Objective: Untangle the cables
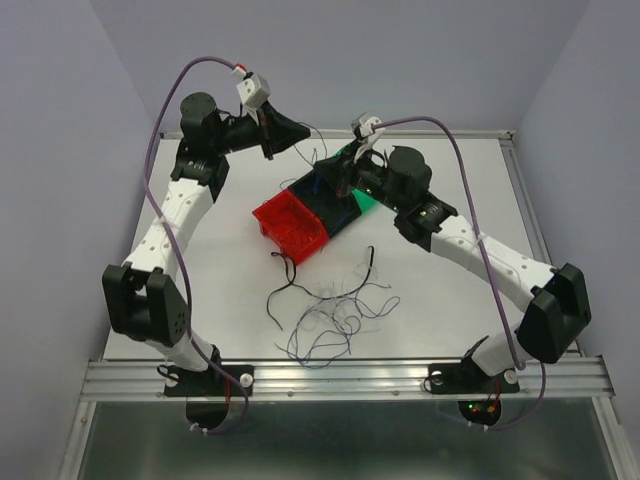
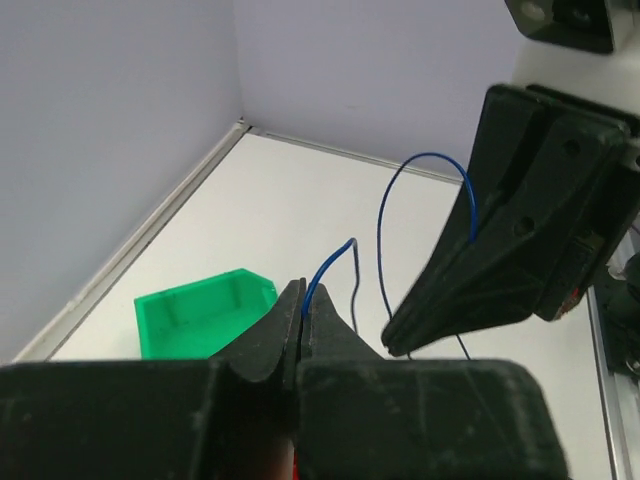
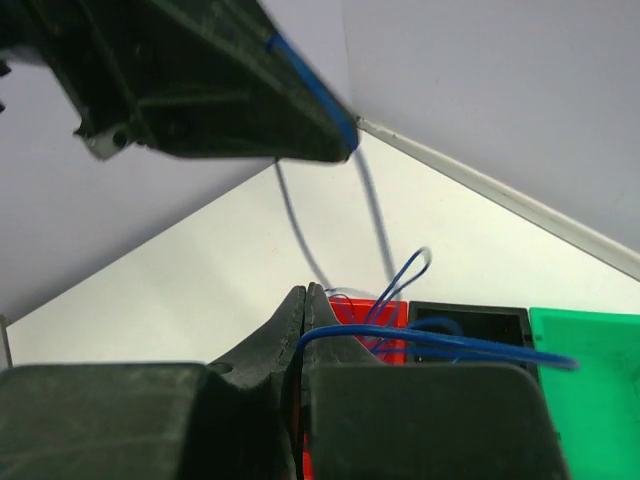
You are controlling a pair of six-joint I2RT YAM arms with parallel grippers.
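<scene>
Pinching a thin dark-blue wire (image 2: 381, 230) between them, both claws sit raised at the top centre of the overhead view, above a row of small plastic bins. The left gripper (image 2: 303, 300) has its jaws pressed together on the wire. The wire rises out of the tips in the lower middle of the left wrist view and arcs up toward the right gripper (image 2: 405, 335) on the right side of that frame. The right gripper's own view shows its jaws likewise closed on blue strands that trail off to the right over a black bin (image 3: 470, 320) and a green plastic bin (image 3: 590, 380). A red plastic bin (image 1: 293, 225) lies left of these.

Holding one strand at two spots, lifted clear, probably serves to draw it free of the others. The rest of the cables (image 1: 335, 310), a loose scribble of dark and whitish strands, lies on the white table (image 1: 430, 310) in the lower centre of the overhead view, well apart from the claws.
</scene>
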